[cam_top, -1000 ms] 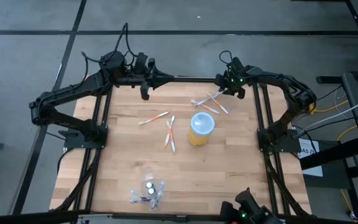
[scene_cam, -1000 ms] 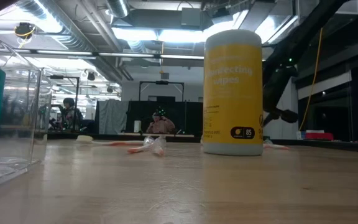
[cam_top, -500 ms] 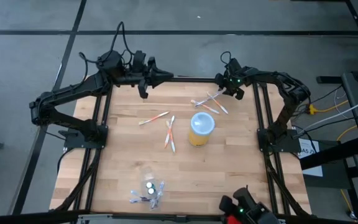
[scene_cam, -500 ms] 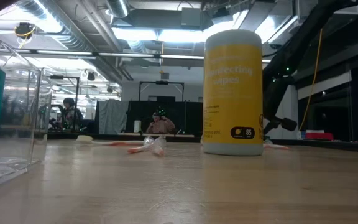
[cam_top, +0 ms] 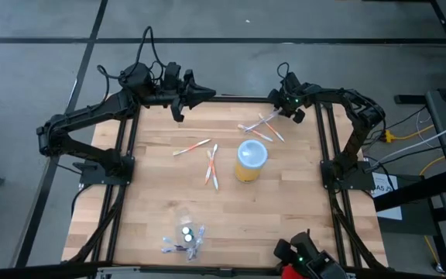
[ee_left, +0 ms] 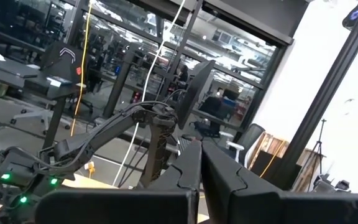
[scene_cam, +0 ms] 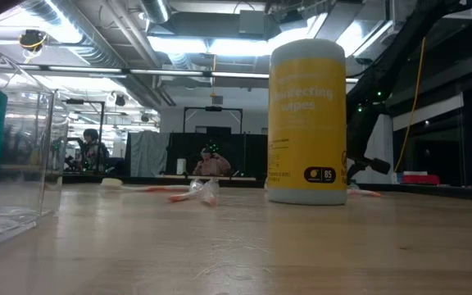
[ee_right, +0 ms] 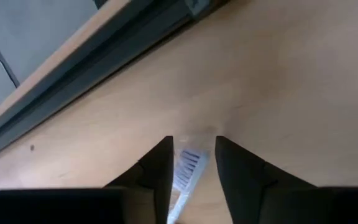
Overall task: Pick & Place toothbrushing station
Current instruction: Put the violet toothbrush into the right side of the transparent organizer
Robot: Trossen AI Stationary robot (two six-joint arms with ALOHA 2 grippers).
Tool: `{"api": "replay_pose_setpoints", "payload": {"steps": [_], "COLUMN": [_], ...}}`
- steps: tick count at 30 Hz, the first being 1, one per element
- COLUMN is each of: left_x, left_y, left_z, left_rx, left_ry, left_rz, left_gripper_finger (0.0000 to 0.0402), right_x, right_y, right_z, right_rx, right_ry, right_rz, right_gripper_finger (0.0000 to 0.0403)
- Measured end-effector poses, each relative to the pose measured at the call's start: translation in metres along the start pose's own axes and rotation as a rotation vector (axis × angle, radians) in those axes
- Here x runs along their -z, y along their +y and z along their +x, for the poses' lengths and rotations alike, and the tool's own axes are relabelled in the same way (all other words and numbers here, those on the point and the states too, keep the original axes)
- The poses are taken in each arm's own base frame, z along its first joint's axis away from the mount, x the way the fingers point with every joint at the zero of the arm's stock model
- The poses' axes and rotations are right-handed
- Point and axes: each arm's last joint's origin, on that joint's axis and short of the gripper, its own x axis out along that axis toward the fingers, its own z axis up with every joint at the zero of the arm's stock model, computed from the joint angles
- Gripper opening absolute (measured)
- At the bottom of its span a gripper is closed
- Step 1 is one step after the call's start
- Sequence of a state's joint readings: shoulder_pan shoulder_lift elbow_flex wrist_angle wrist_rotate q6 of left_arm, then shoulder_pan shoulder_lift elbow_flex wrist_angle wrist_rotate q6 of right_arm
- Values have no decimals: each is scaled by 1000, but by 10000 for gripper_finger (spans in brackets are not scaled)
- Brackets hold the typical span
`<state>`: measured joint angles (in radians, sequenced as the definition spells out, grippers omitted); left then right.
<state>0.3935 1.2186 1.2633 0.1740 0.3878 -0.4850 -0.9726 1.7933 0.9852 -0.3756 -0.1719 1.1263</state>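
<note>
Several thin toothbrushes lie flat on the wooden table: a crossed cluster [cam_top: 259, 129] at the far right, one [cam_top: 191, 147] near the middle, and a pair [cam_top: 211, 167] beside it. My right gripper [cam_top: 279, 116] points steeply down over the far-right cluster, open. Its fingers [ee_right: 160, 165] stand on either side of one brush's bristled head [ee_right: 189, 163]. The yellow wipes canister with the pale-blue top [cam_top: 251, 160] stands upright mid-table. A clear plastic container with teal tubes [cam_top: 185, 239] lies near the front edge. My left gripper [cam_top: 194, 95] hovers shut, high over the far left.
Black frame rails [cam_top: 231, 98] run along the table's far edge, close behind both grippers, and down both sides. In the low view the container's clear wall [scene_cam: 23, 156] fills the left foreground. Bare wood [cam_top: 285, 209] lies between the canister and the front edge.
My right gripper has sunk toward the far-right toothbrushes and rolled a little about its own axis. My left gripper has tipped up slightly without leaving its place. Nothing on the table has moved.
</note>
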Motion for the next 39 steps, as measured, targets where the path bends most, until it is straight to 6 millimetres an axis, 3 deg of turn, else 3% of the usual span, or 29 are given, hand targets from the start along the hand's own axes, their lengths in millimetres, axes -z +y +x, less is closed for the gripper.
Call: {"api": "replay_pose_setpoints", "payload": {"steps": [9, 16, 21, 29, 34, 39], "left_x": [0, 0, 1, 1, 1, 7], "left_y": [0, -1, -2, -3, -3, 2], "left_z": [0, 0, 0, 0, 0, -1], "left_rx": [1, 37, 54, 100, 106, 64], "left_ry": [-1, 18, 27, 52, 56, 118], "left_rz": [0, -15, -25, -25, -25, -24], "left_gripper_finger": [8, 8, 8, 8, 8, 8], "right_x": [-1, 12, 28, 62, 87, 110], "right_y": [2, 11, 30, 55, 75, 74], "right_z": [0, 1, -13, -67, -128, -179], "right_rx": [-24, -45, -137, -327, -620, -803], "right_ry": [-10, -18, -113, -285, -500, -620], "right_rz": [-19, -145, -237, -401, -534, -604], "right_gripper_finger": [11, 3, 2, 1, 1, 0]}}
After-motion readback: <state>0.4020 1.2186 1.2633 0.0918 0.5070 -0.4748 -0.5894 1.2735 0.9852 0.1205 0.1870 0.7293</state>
